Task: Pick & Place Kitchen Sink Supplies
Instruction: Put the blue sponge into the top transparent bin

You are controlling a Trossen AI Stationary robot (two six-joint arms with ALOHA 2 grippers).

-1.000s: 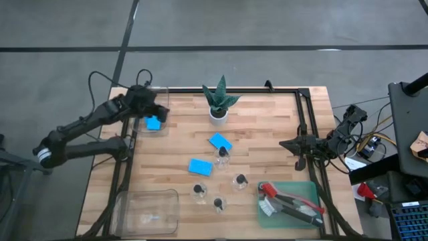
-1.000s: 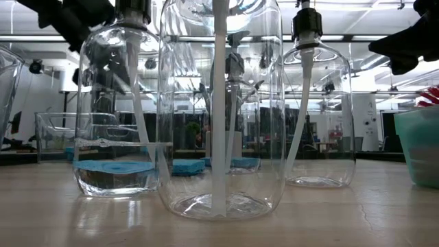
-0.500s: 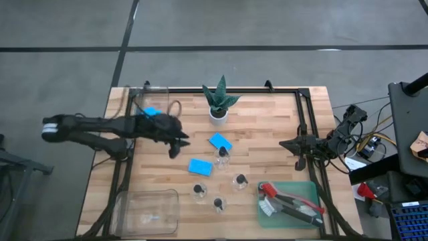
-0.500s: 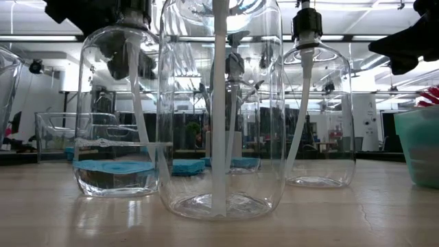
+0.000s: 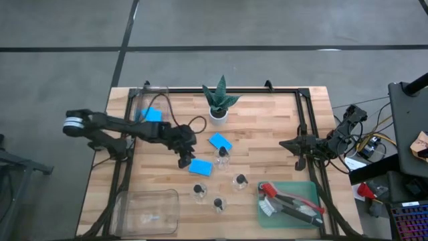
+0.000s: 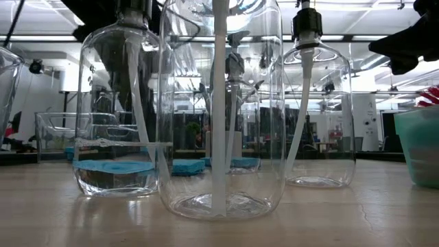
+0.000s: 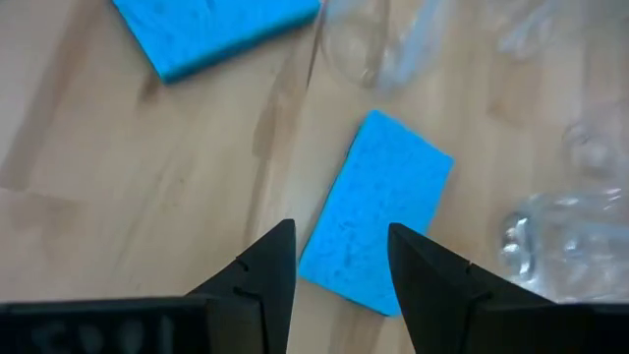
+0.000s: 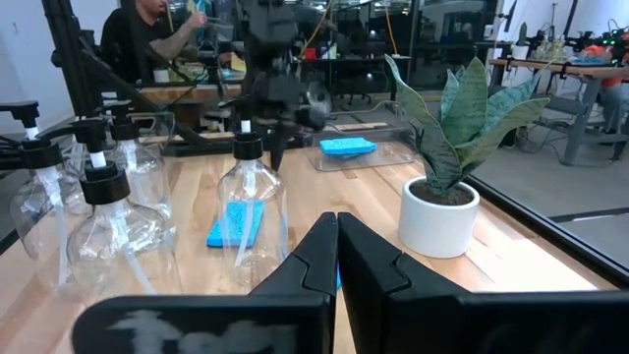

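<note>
My left gripper (image 5: 184, 161) (image 7: 342, 258) is open and hangs just over the table's middle. Its fingers stand on either side of one end of a flat blue sponge (image 7: 378, 221) (image 5: 200, 167) lying on the wood. A second sponge (image 5: 220, 141) (image 7: 216, 29) lies farther off, and a third (image 5: 150, 114) rests in the clear bin (image 5: 142, 100) at the far left. Several clear black-capped bottles (image 5: 223, 154) (image 5: 239, 179) (image 5: 198, 190) stand nearby. Red-handled brushes (image 5: 291, 202) lie in the green tray (image 5: 311, 191). My right gripper (image 5: 284, 143) (image 8: 336, 246) waits shut at the right edge.
A potted plant (image 5: 219, 100) stands at the far middle. A second clear bin (image 5: 147, 211) sits at the near left corner. A black frame rail (image 5: 302, 127) runs along the right side. A person (image 8: 157, 39) sits beyond the table in the right wrist view.
My left arm has swung from the far-left bin toward the table's middle and near side, and now hovers over the sponge there. A blue sponge that was beside the gripper at the bin now lies inside that bin. My right arm kept still.
</note>
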